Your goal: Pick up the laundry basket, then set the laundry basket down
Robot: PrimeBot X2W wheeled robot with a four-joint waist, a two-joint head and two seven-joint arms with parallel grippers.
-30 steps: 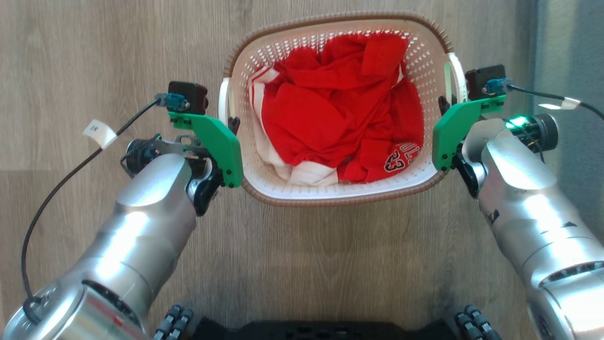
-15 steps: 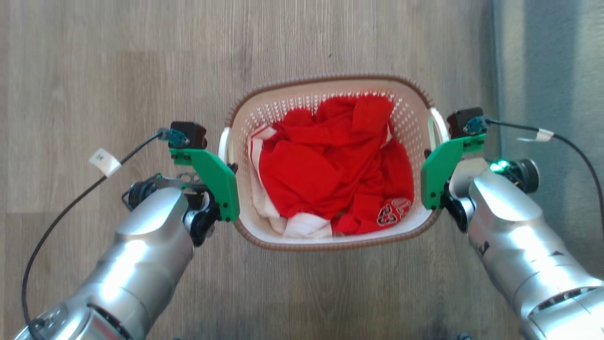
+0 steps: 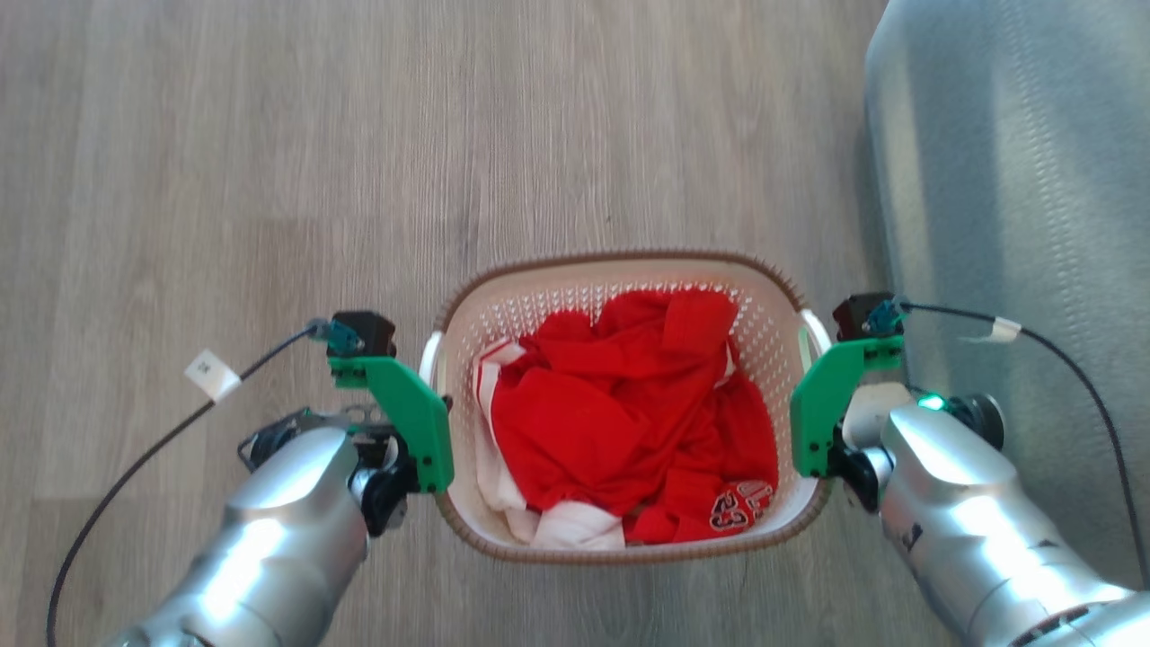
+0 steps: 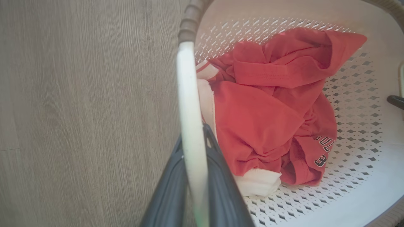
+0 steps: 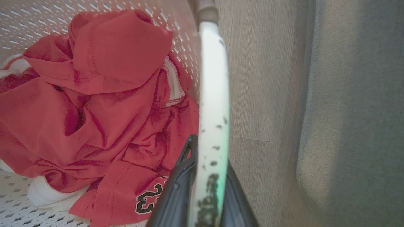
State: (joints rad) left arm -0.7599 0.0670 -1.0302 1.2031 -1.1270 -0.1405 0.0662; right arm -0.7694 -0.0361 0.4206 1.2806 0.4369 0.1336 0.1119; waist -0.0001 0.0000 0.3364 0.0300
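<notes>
Outward of our left pincer (image 4: 194, 148) we see open wooden floor (image 3: 269, 180). That pincer is clamped on the white left handle (image 4: 189, 94) of the laundry basket (image 3: 629, 259), one dark finger on each side of the bar. The basket is held between our two pincers, its brown rim just inside each wrist, with red clothes (image 3: 620, 413) heaped in it. We cannot tell whether its base touches the floor. Our right pincer (image 5: 208, 148) is clamped the same way on the white right handle (image 5: 213, 78). Outward of it lies a narrow strip of floor, then the edge of a grey textured surface (image 3: 1015, 180), near that wrist.
</notes>
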